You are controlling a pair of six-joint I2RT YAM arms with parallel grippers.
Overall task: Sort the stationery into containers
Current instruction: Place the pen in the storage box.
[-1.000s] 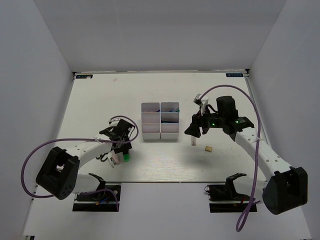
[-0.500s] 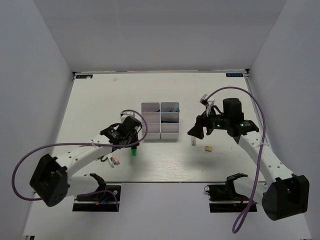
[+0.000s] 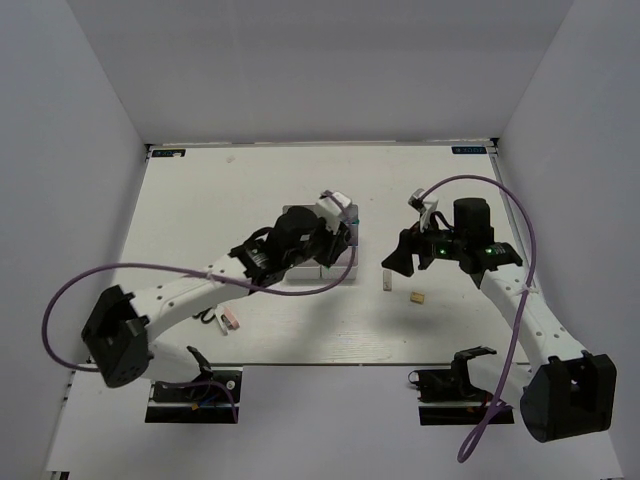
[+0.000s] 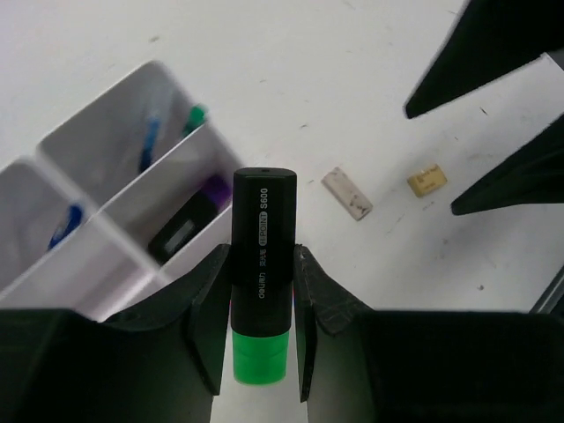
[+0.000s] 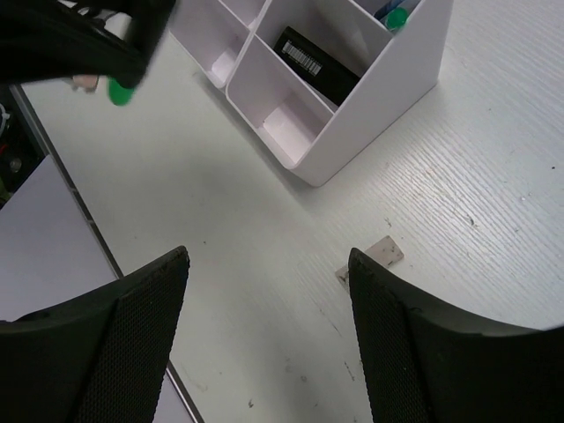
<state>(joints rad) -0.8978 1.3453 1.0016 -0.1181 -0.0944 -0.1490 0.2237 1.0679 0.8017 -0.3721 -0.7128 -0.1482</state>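
Note:
My left gripper [image 4: 262, 264] is shut on the green-tipped black marker [image 4: 262, 256], which hangs over the right edge of the white containers [image 4: 115, 211]. In the top view this gripper [image 3: 335, 238] covers much of the containers [image 3: 340, 268]. One bin holds a purple-black marker [image 4: 189, 225] and the bins behind it hold blue pens [image 4: 150, 145]. The small grey stick [image 3: 386, 280] and the tan block [image 3: 417, 297] lie on the table right of the bins. My right gripper [image 5: 267, 260] hovers open high over the table near the grey stick [image 5: 370, 261], holding nothing.
A pink piece [image 3: 230, 320] lies on the table at the front left, beside a small dark item. The left arm's purple cable loops low across the front of the bins. White walls close in the table on three sides.
My left arm has carried the green-tipped marker from the front left of the table up and right, over the bins. My right gripper has opened wider and shifted slightly right.

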